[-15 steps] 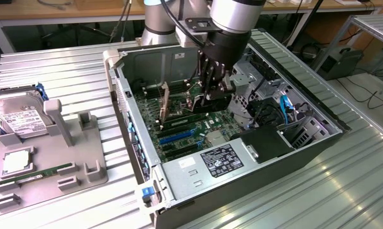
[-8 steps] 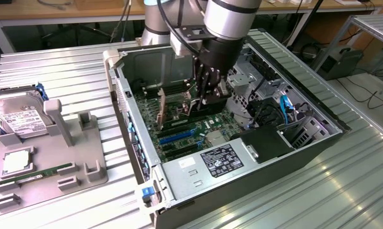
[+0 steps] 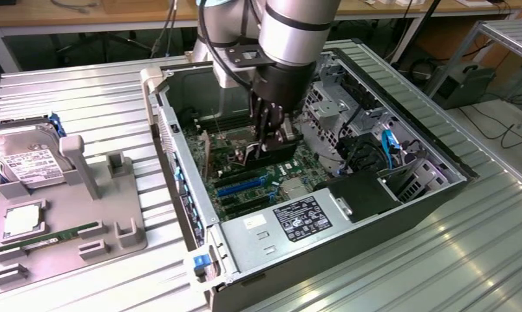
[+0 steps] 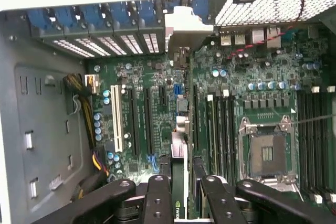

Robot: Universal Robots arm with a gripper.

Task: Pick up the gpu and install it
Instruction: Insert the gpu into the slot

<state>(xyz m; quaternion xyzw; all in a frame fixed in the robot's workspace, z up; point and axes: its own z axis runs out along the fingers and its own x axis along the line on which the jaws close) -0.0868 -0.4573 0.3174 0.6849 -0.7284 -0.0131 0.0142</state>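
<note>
On the exterior view's left a grey holder (image 3: 113,227) carries a hard drive (image 3: 26,162) and a memory stick (image 3: 52,235). Just beside it lies the open case (image 3: 330,260), motherboard (image 3: 243,188) facing up. The arm (image 3: 296,32) reaches down into the middle of the case. Its gripper (image 3: 268,146) is part-way closed, with a finger (image 4: 157,198) on each side of the gpu (image 4: 179,203), clamping it. The card is held edge-on over the expansion slots (image 4: 131,124), its bracket (image 4: 181,27) at the rear wall; whether it is seated in a slot I cannot tell. Beyond it is the bare CPU socket (image 4: 268,153). Further right are the labelled power supply (image 3: 304,218) and blue cables (image 3: 387,146).
</note>
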